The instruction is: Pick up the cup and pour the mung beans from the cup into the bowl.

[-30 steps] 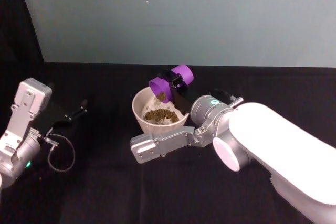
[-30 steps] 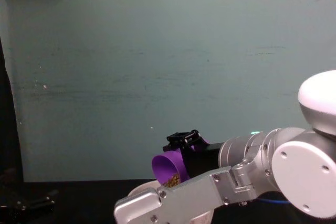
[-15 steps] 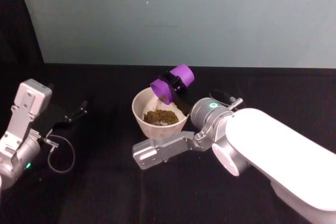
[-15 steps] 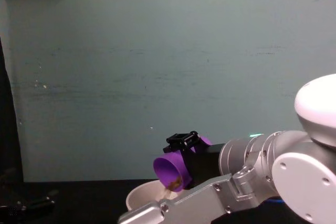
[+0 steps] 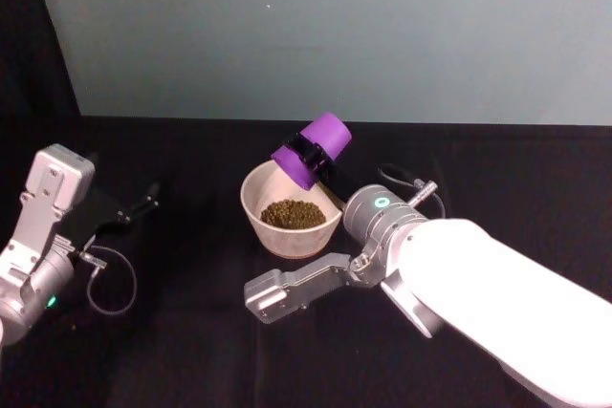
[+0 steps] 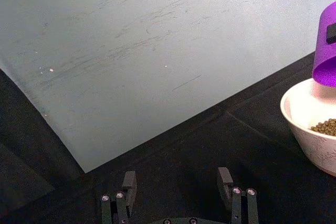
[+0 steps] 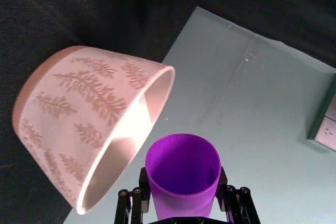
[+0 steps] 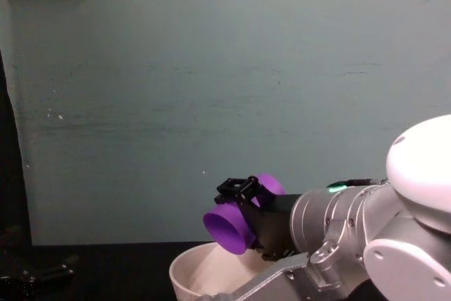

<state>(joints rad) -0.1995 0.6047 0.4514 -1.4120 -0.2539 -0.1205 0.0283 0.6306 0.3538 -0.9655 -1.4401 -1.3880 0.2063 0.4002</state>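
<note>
Now cup [image 5: 312, 149] clamped in right claw [image 5: 313, 155], tipped above bowl [image 5: 256, 218].

Tabletop [image 5: 191, 332]: black, matte surface, its far edge meeting a pale teal wall [image 5: 335, 26]. One item stands directly on it: the bowl [image 5: 289, 234], off-white with a faint leaf pattern outside, upright, placed near the middle of the tabletop and closer to the far edge than the near one. The bowl holds a heap of mung beans [image 5: 292, 213]. Tabletop's left portion lies in deep shadow.
</note>
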